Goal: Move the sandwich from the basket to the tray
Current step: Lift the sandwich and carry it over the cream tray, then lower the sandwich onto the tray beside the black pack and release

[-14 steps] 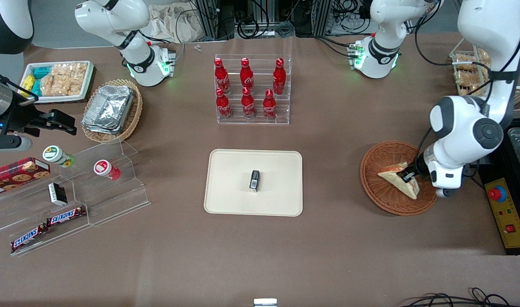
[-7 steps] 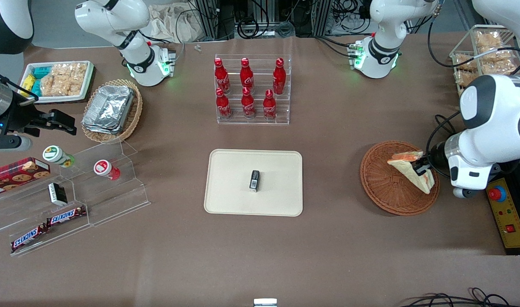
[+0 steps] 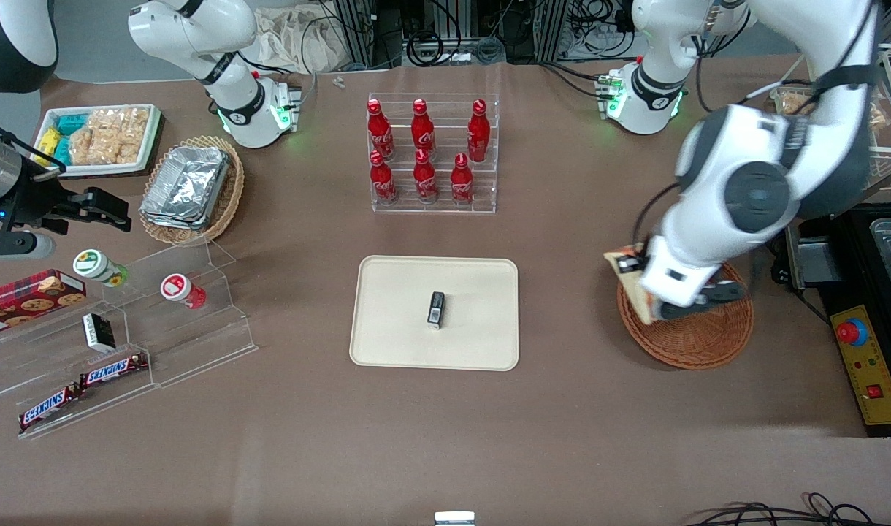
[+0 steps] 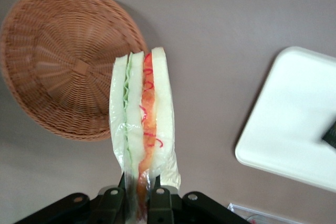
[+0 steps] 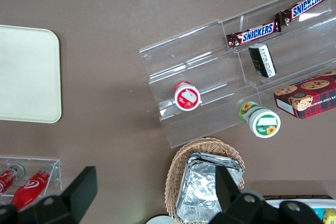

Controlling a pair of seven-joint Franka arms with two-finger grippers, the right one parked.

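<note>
Pincer (image 4: 137, 203) clamped, raised above table

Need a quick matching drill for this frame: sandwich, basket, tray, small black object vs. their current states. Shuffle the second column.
Things:
1. sandwich
2. basket
3. tray
4. small black object

States:
A. lying on the tray
B. empty, on the table
C. clamped in the left arm's pincer, lifted above the basket's edge
D. flat, mid-table, nearer the front camera than the bottle rack

Pairs: 1-C, 2-B, 3-D, 4-A
</note>
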